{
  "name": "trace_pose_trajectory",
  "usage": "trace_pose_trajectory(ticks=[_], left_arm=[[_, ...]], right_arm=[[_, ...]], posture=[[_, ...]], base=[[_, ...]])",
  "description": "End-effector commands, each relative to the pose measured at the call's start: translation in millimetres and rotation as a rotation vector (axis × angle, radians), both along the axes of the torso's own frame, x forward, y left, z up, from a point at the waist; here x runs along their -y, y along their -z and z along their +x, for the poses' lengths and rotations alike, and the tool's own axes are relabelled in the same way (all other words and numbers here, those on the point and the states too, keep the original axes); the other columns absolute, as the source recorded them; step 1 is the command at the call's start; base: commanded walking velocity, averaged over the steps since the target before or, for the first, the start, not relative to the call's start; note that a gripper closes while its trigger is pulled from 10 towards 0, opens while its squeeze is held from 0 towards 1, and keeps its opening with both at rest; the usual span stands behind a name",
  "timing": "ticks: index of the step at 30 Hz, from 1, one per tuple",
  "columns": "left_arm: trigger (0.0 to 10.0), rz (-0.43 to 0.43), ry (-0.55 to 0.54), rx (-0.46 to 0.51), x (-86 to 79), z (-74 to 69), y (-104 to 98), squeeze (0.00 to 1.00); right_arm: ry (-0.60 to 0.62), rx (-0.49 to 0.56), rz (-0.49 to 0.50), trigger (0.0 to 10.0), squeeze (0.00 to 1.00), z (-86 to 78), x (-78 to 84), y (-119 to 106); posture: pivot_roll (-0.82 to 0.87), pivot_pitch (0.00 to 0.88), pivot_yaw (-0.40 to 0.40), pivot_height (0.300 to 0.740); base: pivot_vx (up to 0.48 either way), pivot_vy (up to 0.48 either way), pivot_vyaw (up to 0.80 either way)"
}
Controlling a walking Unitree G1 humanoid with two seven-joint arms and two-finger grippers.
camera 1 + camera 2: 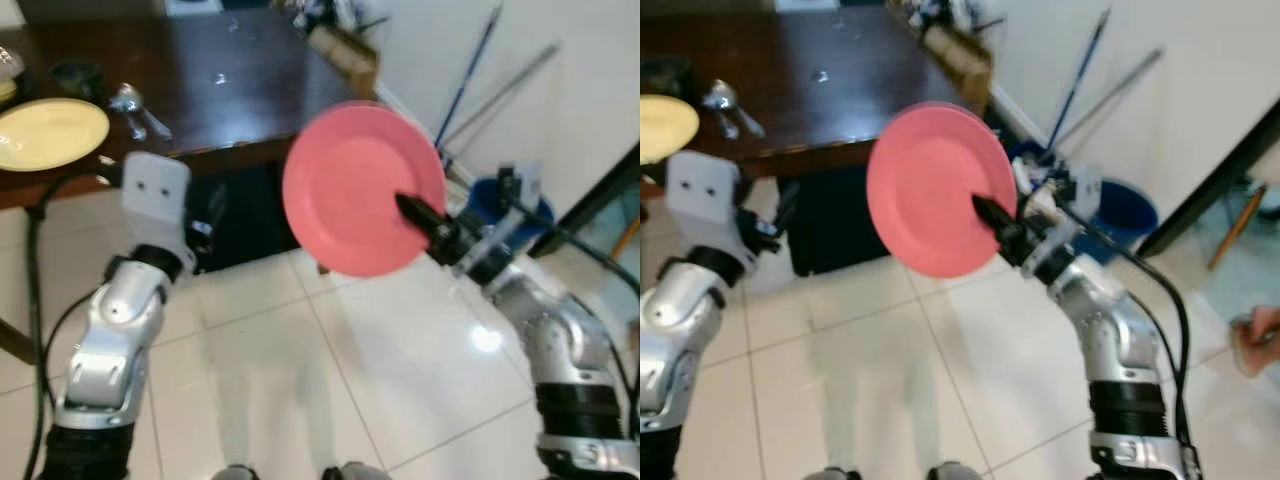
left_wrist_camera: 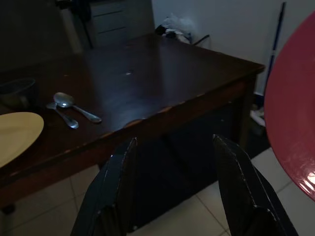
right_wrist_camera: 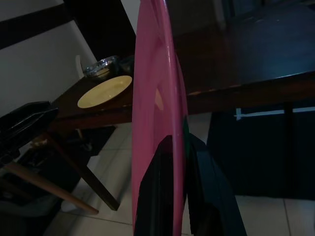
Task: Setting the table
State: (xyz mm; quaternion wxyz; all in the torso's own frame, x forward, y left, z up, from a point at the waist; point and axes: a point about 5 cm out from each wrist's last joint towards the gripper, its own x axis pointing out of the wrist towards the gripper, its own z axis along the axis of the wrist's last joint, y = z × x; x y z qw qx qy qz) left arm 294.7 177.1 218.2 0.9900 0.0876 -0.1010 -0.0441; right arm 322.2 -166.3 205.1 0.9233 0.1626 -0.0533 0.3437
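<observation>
right gripper (image 3: 184, 162) clamped on pink plate (image 1: 360, 185) rim, held upright over floor near table (image 1: 230, 90). left gripper (image 2: 177, 162) spread, empty. yellow plate (image 1: 48, 132), spoons (image 1: 135, 105) on table.

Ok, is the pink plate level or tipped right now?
Tipped, nearly on edge. The right gripper pinches the pink plate by its rim, its face turned toward the head camera, in the air short of the table.

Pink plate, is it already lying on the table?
No, the pink plate is held on edge in the right claw, over the tiled floor short of the table.
</observation>
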Motion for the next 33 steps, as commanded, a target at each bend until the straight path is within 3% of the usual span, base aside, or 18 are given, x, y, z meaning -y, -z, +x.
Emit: trace_pose_trajectory(ticks=[1, 33], left_arm=[[10.0, 0.006, 0.01, -0.009, 3.8, 0.3, 3.5, 0.0], [10.0, 0.01, 0.032, -0.002, 5.7, 2.2, 2.9, 0.0]], right_arm=[[0.017, 0.005, 0.004, 10.0, 0.0, -1.2, 6.0, 1.6], [0.014, 0.004, 0.011, 10.0, 0.0, -3.7, 7.3, 5.8]], posture=[[-0.07, 0.066, 0.006, 0.74], [-0.08, 0.063, 0.015, 0.74]], base=[[0.356, 0.0, 0.0], [0.441, 0.0, 0.0]])
